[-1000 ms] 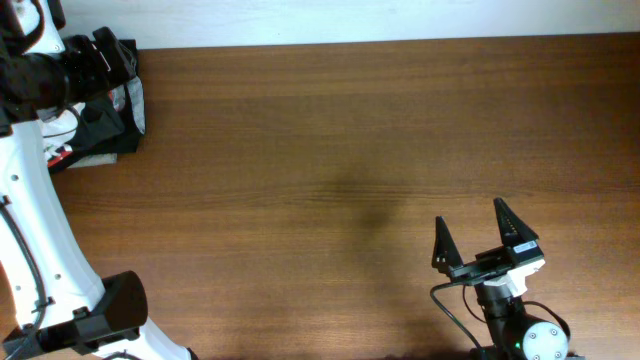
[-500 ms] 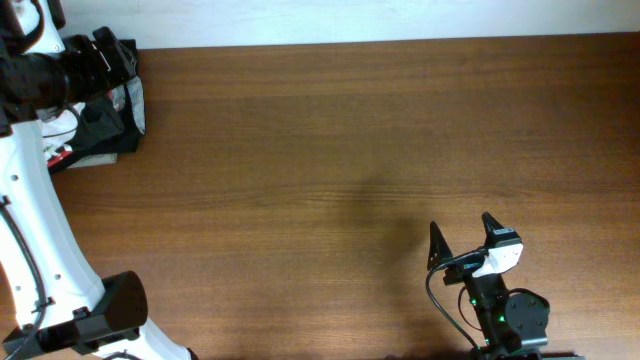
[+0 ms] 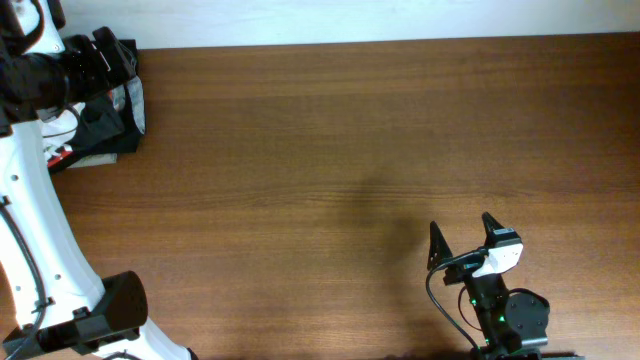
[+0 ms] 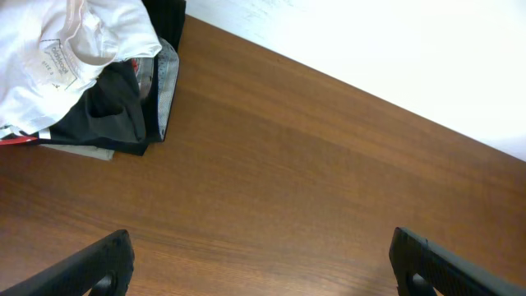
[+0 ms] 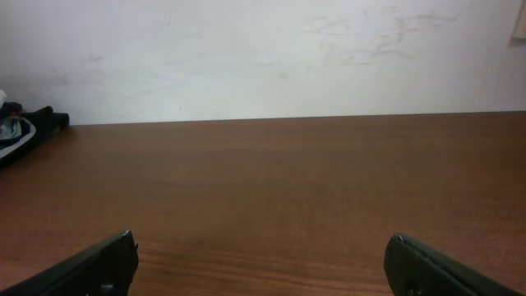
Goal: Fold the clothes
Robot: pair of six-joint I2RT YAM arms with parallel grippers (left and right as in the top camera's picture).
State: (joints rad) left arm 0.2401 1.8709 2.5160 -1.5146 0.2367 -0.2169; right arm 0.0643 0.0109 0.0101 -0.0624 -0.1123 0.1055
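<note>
Overhead, left arm [image 3: 30, 210] masks the pile [image 3: 105, 128] at the surface's [image 3: 350, 150] far-left corner. Left wrist view alone shows white T-shirt [image 4: 78, 37] crumpled atop black garment [image 4: 115, 115]. Left hand [image 4: 261, 238] and right hand [image 3: 461, 225] both gape, empty.

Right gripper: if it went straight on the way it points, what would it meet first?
Nothing near. The right gripper, open, points across bare table toward the white wall, probably the first thing met unless its line dips to the wood. The pile lies off to its left.
</note>
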